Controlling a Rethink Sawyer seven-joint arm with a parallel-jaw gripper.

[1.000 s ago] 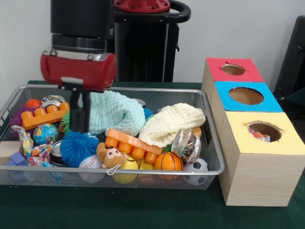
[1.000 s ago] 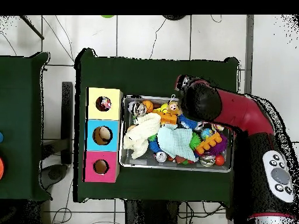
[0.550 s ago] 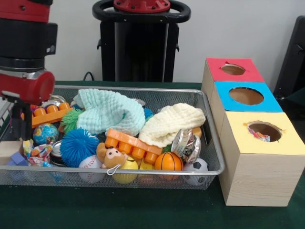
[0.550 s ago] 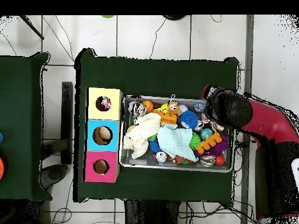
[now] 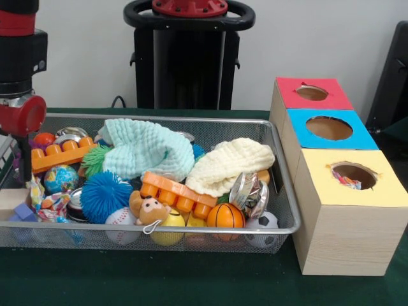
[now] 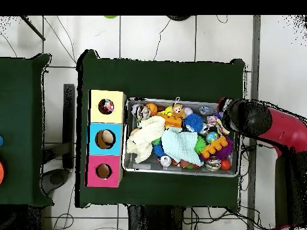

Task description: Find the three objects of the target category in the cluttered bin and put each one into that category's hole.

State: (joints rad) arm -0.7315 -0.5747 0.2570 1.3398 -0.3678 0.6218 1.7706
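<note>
Gripper (image 5: 24, 162), empty, whether open or closed cannot be told, at the bin's (image 5: 191, 118) end farthest from the boxes (image 5: 347, 217); probable target, crumpled wrapper (image 5: 52, 204), lies just beside it, low in the clutter.

No text, label or number can be read anywhere.

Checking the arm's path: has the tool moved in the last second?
Yes. In the front view the tool went from over the mint cloth leftward to the bin's left edge.
</note>
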